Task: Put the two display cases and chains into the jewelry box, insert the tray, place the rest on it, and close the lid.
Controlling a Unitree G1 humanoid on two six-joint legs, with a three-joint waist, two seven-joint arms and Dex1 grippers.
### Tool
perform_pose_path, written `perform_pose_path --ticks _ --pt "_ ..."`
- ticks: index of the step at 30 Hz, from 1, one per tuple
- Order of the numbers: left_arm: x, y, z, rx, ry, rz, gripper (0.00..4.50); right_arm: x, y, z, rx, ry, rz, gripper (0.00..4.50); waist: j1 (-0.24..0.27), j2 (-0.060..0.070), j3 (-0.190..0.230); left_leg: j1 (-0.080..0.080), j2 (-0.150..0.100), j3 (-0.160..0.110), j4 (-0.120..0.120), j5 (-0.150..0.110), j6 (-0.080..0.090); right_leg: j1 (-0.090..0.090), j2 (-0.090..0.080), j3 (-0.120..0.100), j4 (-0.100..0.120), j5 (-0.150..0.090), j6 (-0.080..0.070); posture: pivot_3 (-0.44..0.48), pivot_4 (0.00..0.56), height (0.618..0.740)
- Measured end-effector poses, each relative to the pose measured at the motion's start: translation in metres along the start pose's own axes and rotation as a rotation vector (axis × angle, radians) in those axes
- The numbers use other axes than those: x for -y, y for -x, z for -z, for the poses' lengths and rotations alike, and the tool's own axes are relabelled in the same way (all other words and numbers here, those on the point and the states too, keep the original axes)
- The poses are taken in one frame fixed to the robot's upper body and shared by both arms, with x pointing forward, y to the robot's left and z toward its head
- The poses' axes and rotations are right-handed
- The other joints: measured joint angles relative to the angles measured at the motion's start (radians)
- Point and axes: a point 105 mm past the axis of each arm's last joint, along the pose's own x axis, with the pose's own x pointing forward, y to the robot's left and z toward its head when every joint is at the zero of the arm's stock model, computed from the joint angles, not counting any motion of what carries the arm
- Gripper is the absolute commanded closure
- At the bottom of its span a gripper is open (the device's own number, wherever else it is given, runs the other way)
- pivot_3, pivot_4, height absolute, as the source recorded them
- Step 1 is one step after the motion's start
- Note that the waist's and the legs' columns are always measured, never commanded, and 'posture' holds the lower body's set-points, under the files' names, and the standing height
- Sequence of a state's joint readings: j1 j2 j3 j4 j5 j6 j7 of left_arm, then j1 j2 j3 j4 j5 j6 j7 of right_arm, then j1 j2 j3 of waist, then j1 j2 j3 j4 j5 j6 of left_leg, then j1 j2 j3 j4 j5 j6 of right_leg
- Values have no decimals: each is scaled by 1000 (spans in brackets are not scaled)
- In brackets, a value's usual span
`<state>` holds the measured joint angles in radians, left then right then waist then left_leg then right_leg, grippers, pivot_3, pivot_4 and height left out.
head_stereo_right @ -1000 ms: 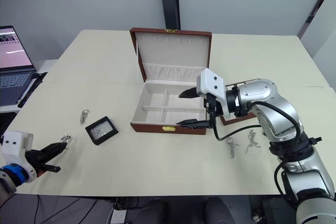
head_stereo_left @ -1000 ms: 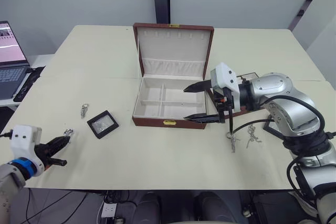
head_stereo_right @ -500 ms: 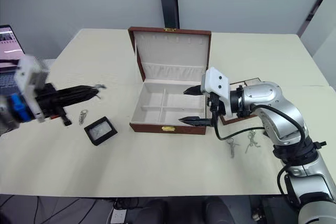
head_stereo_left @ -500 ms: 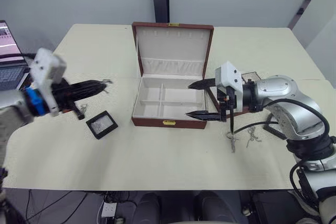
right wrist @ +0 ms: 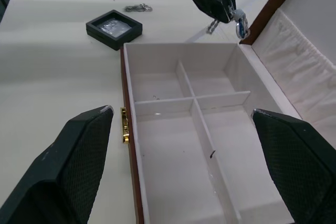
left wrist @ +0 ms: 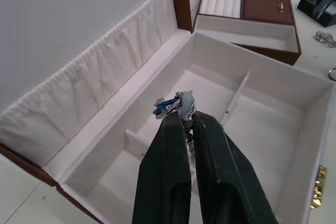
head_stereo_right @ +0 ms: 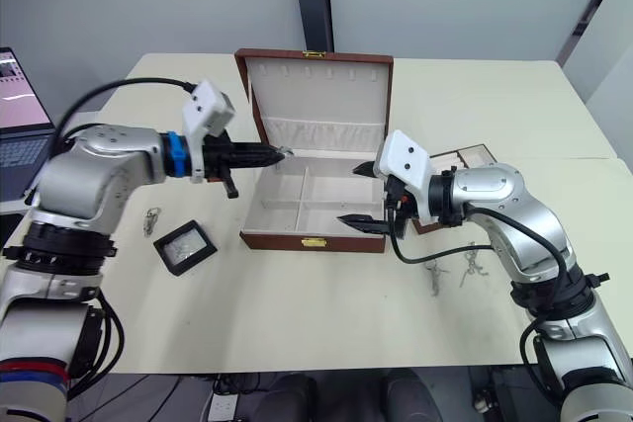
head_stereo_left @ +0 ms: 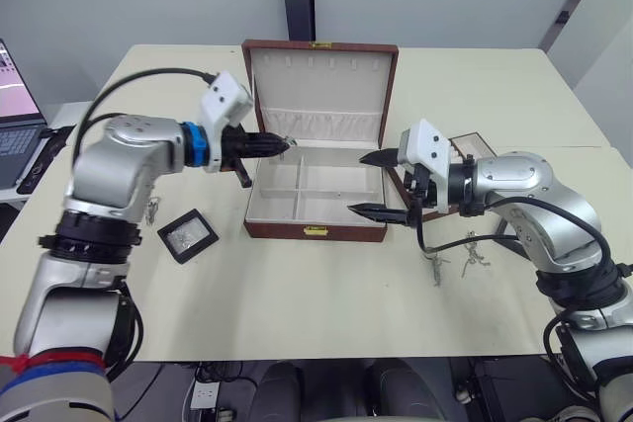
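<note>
The left arm reaches in from the left, elbow bent, its gripper (head_stereo_left: pixel 281 144) level with fingers (left wrist: pixel 170 156) pinched together on a small chain (left wrist: pixel 178 105). The right arm curls inward from the right, its gripper (head_stereo_left: pixel 372 184) pointing left with both fingers spread wide apart.

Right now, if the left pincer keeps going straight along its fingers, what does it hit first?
Probably the cream lining inside the jewelry box: the left pincer, shut on a chain, points down into the rear compartments, near a divider. Depth is unclear.
</note>
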<state>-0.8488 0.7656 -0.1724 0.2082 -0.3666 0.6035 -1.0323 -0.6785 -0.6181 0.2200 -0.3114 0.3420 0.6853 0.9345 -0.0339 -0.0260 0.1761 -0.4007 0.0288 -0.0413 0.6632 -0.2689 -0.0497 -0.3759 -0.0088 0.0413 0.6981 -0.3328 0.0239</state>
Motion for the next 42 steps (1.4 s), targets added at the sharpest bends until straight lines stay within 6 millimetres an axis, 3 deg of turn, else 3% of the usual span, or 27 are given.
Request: perform_pose_path --ticks 5,13,22,27,29,33,35,39,42 --pt "-8 -7 17 -58 -20 -36 4495 3 0 2 -14 -9 26 0 1 0 0 0 0 0 0 0 0 0 0 0 0 0 0 0 150 740" --pt "-11 -16 24 -92 -18 -71 4495 3 -2 4 -22 -14 38 0 2 0 0 0 0 -1 1 0 0 0 -2 0 0 0 0 0 150 740" --pt "-12 -23 22 -98 -10 -100 1817 4 -2 4 -23 -16 40 0 2 0 0 -1 0 -1 1 0 0 0 -2 -1 0 0 0 0 150 740" --pt "-8 -27 7 -61 -17 -90 248 5 -2 4 -24 -13 44 0 3 0 0 -1 0 -1 1 0 0 0 -2 -1 0 0 0 0 150 740" --pt "-3 -26 -5 -24 -20 -82 13 5 -2 3 -18 -3 47 0 2 0 0 -1 0 -1 1 0 0 0 -2 0 0 0 0 0 150 740" --pt "11 -13 -37 88 -47 -55 13 7 4 -2 10 32 42 0 1 0 0 -1 1 -1 1 0 0 0 -2 0 0 0 0 0 150 740" --pt "14 -3 -43 118 -52 -57 13 9 13 -2 19 48 51 0 1 0 0 -1 1 -1 1 0 0 1 -2 0 0 0 0 0 150 740" --pt "9 28 -35 132 -24 -125 13 15 37 5 8 47 83 0 1 0 0 0 1 -1 1 0 0 1 -2 0 0 0 0 0 150 740" --pt "-4 66 -9 99 19 -237 13 25 67 15 -41 55 153 0 0 0 0 0 1 -1 0 0 0 1 -4 0 -1 0 0 0 150 740"
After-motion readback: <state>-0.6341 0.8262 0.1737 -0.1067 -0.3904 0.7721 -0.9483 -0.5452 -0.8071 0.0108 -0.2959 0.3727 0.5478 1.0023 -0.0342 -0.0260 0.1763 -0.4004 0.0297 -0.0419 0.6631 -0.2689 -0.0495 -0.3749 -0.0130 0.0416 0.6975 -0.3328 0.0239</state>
